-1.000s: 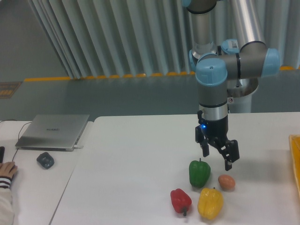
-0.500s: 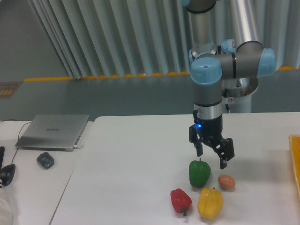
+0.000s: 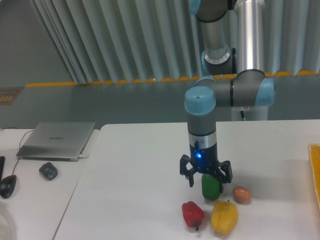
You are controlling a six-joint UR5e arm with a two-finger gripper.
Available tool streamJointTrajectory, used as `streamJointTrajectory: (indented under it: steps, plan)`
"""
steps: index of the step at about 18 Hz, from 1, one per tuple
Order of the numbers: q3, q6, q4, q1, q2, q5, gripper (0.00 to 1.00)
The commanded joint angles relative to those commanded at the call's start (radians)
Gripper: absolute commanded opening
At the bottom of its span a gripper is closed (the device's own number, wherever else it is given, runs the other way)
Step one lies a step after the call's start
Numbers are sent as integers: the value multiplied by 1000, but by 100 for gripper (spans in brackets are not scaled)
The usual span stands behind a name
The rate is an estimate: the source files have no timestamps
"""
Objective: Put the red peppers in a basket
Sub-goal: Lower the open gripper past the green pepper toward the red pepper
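Gripper: I see the gripper well above the table, right of centre in the frame, its two fingers spread wide with nothing held between them. One finger shows at the left and the other at the right, and a blue light glows on the body just above them.

Red pepper: the red pepper lies on the table near the bottom edge of the frame, just below and left of the gripper, untouched, its dark stem pointing down toward the bottom edge.

Green pepper: the green pepper stands directly behind the open fingers from my view; whether the fingers touch it I cannot tell.

Yellow pepper: the yellow pepper sits just right of the red one, near it at the bottom of the frame.

Egg: a brown egg rests just right of the green pepper, above the yellow one.

Basket: I only get a thin yellow-orange rim of the basket at the far right edge of the frame, well apart from the red pepper.

Table: the white table carries all of these.

Left side: a closed laptop lies at the left, with a dark grey mouse below it and a black mouse at the far left edge.
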Motion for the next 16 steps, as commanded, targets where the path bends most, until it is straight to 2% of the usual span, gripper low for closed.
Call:
streamJointTrajectory:
  steps: [3, 10, 16]
  plan:
    - [2, -63, 37, -15, -14, -3, 100]
    - [12, -58, 41, -87, -54, -25, 100]
    - [29, -51, 41, -101, -80, -20, 100]
